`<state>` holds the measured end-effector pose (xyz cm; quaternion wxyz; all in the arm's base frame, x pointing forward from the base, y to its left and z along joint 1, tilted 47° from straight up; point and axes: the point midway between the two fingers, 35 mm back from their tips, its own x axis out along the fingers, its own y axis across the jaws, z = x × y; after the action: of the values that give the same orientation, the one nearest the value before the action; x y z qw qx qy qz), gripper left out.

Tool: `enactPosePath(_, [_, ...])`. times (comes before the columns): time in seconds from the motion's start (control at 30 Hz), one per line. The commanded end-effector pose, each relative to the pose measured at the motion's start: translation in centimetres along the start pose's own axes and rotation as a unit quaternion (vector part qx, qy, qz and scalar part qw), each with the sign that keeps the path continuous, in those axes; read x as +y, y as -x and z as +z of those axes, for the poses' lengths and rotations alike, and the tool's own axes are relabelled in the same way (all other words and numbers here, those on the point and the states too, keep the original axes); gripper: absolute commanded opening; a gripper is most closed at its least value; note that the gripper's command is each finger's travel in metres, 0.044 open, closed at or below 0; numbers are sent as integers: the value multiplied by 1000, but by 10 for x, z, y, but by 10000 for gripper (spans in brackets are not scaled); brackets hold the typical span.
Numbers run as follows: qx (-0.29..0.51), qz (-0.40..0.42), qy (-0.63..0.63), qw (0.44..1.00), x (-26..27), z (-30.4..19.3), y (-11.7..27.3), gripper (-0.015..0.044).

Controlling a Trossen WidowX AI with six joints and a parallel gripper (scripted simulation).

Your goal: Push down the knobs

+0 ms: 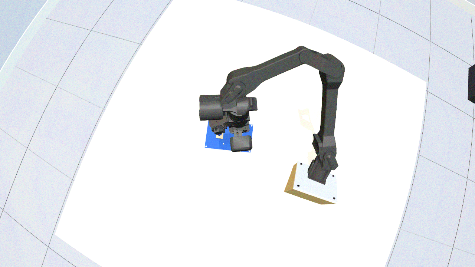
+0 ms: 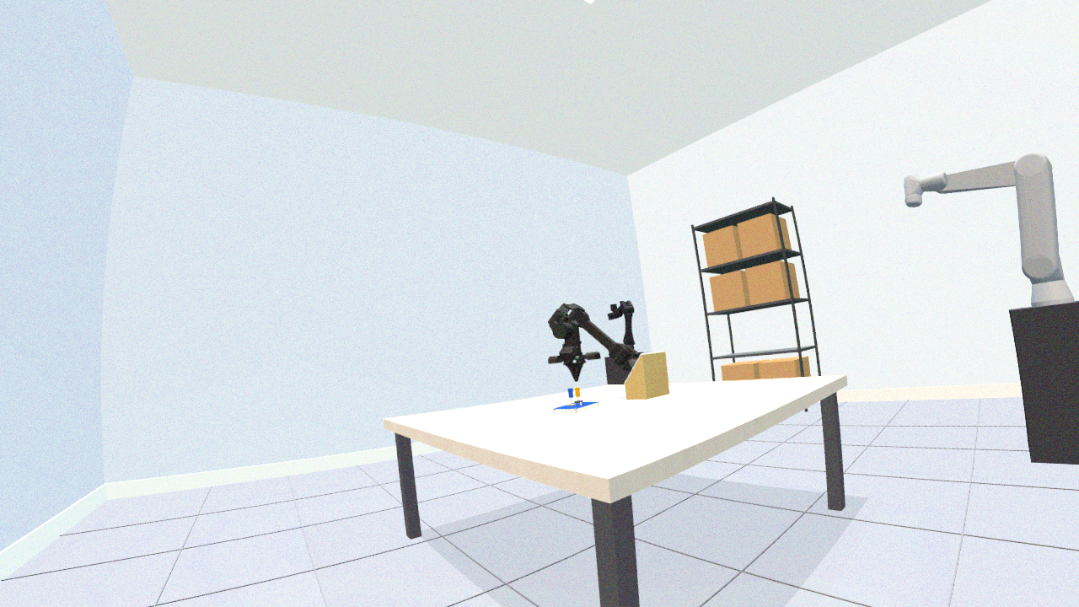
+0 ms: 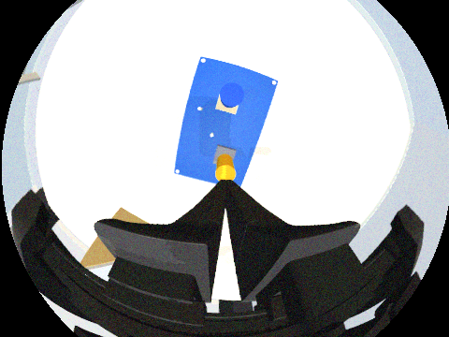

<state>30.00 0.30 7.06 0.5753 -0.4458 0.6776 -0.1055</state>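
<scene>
The blue circuit board (image 1: 214, 142) (image 2: 566, 407) (image 3: 253, 108) stands on short legs on the table. The yellow knob (image 2: 577, 392) (image 3: 225, 172) stands high over its grey potentiometer (image 3: 226, 152). The blue knob (image 2: 570, 392) (image 3: 232, 95) stands high over its beige potentiometer (image 3: 227, 109) (image 1: 219, 136). My gripper (image 2: 577, 379) (image 3: 226, 185) is shut and empty, pointing down. Its tips are just above the yellow knob in the exterior view and meet the knob's edge in the wrist view; whether they touch cannot be told. In the top view the arm hides the yellow knob and the fingertips.
My arm's base sits on a wooden block with a white top (image 1: 312, 190) (image 2: 647, 375) (image 3: 100, 243), which also shows as a tan block. The table edge (image 2: 497, 462) runs around the work area. A shelf with boxes (image 2: 765, 282) and a grey arm (image 2: 1037, 218) stand beyond it.
</scene>
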Motion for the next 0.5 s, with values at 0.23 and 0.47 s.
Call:
enactPosePath(0.23, [4,-1,2,1000,-1,-2,-18,0])
enactPosePath(0.47, [4,-1,2,1000,-1,-2,-17,0])
